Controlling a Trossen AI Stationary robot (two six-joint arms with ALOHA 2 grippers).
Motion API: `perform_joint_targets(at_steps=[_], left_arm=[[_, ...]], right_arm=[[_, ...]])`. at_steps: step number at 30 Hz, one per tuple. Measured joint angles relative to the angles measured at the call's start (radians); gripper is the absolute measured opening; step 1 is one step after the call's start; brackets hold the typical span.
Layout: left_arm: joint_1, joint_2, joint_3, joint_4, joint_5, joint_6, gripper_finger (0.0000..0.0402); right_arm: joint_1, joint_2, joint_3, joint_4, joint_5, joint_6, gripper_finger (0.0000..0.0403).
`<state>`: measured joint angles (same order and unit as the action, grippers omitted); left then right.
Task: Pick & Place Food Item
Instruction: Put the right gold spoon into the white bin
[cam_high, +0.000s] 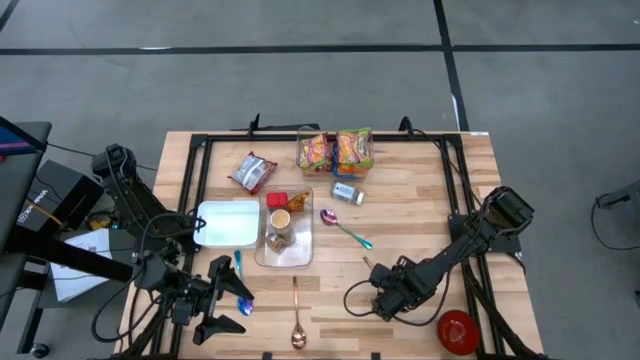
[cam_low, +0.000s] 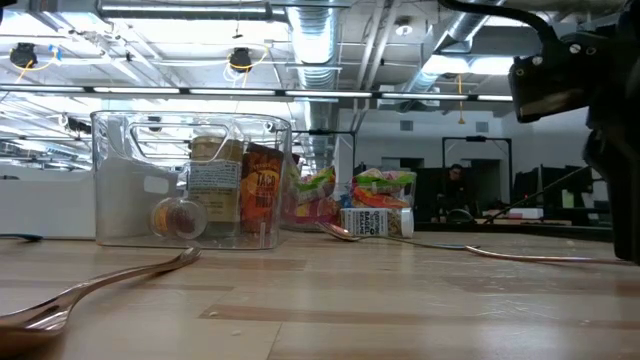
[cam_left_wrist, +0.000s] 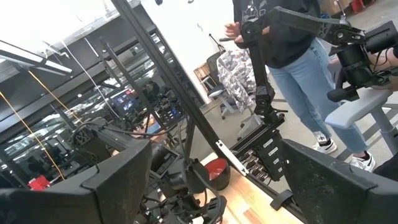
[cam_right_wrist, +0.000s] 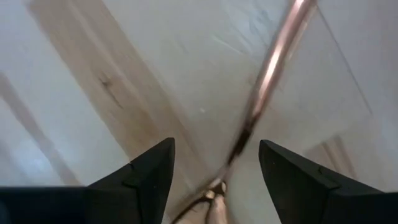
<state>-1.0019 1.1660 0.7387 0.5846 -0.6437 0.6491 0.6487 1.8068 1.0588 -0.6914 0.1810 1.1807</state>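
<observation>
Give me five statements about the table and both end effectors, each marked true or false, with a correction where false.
1. The clear container holds several items. True.
2. The red bowl sits at the table's far edge beside the snack bags. False: it sits at the near right corner, apart from the snack bags.
3. The right end effector hangs over a copper-coloured fork. True.
4. The left end effector grips the white tray. False: it is open, near the front edge, and the white tray lies free.
5. A copper-coloured spoon lies near the front edge. True.

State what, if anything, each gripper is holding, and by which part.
Nothing is held. The right gripper has its jaws apart either side of a copper utensil's handle, not clamped on it. The left gripper is open and empty.
</observation>
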Motion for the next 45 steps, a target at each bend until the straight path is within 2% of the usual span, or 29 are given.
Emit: perform_joint_targets(at_steps=[15, 20, 32, 45], left_arm=[[0.000, 0.000, 0.000, 0.000, 0.000, -0.003, 0.0341], [0.000, 0.000, 0.000, 0.000, 0.000, -0.003, 0.0341], [0.000, 0.000, 0.000, 0.000, 0.000, -0.003, 0.0341], [0.000, 0.000, 0.000, 0.000, 0.000, -0.003, 0.0341]], right_arm=[[0.006, 0.028, 0.002, 0.007, -0.041, -0.032, 0.0214], [0.007, 0.029, 0.002, 0.000, -0.043, -0.026, 0.0171], [0.008, 0.029, 0.002, -0.015, -0.054, -0.039, 0.0017], [0.009, 0.007, -0.005, 0.003, -0.053, -0.101, 0.0005]])
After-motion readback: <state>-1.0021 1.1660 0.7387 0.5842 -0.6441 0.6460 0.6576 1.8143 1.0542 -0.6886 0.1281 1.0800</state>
